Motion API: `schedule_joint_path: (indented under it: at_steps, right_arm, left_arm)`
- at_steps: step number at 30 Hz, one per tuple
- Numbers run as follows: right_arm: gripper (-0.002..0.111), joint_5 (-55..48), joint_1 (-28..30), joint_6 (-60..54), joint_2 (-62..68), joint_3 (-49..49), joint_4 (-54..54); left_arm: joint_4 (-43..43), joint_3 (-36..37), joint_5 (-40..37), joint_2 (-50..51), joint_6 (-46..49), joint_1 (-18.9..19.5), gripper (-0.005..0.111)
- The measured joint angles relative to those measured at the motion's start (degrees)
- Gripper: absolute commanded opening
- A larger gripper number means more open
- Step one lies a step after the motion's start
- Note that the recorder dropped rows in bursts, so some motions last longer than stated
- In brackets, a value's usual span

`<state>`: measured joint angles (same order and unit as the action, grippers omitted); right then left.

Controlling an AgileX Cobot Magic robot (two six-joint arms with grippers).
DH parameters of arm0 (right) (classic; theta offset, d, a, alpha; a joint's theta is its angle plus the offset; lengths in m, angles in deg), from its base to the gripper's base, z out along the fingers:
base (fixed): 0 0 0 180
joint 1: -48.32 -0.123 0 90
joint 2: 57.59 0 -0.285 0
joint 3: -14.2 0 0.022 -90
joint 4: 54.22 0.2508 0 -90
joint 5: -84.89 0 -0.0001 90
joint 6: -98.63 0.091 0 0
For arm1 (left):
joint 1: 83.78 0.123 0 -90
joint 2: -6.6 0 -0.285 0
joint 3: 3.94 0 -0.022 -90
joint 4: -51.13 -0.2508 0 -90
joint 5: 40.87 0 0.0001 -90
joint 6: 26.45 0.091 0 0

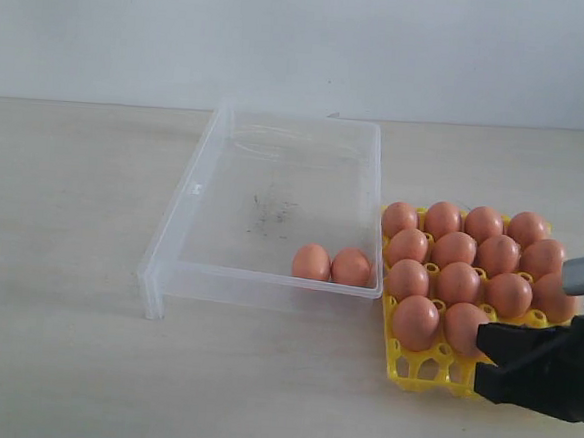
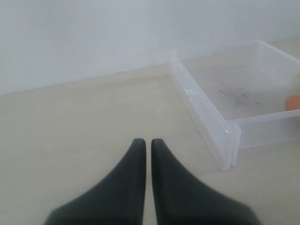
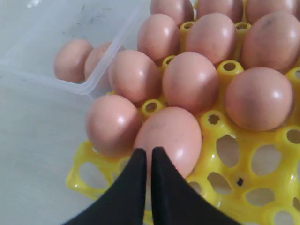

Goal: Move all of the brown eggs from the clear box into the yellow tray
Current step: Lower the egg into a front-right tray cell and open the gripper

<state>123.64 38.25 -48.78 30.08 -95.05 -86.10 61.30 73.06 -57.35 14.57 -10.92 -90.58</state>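
Observation:
Two brown eggs (image 1: 311, 262) (image 1: 351, 267) lie side by side in the front right corner of the clear box (image 1: 247, 284). The yellow tray (image 1: 424, 369) stands to the right of the box, and eggs fill most of its cells. My right gripper (image 1: 481, 355) is shut and empty over the tray's front edge. In the right wrist view its tips (image 3: 148, 152) stand just before a front-row egg (image 3: 169, 138) in the tray (image 3: 238, 165). My left gripper (image 2: 148, 142) is shut and empty above bare table, left of the box (image 2: 206, 112).
The box floor carries dark specks (image 1: 270, 216). Two front cells of the tray near my right gripper hold no egg (image 3: 265, 159). A pale wall runs behind the light table (image 1: 58, 263).

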Motion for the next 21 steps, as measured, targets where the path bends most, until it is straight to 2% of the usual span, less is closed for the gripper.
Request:
schedule_joint_path:
  at_steps: [12, 21]
  right_arm:
    - [0.0, -7.6, 0.0, 3.0, 0.1, -2.6, -2.7]
    - [0.0, -9.9, 0.0, 10.3, 0.1, -2.7, -10.7]
  left_arm:
    - [0.0, 0.0, 0.0, 0.0, 0.0, 0.0, 0.004]
    - [0.0, 0.0, 0.0, 0.0, 0.0, 0.0, 0.004]
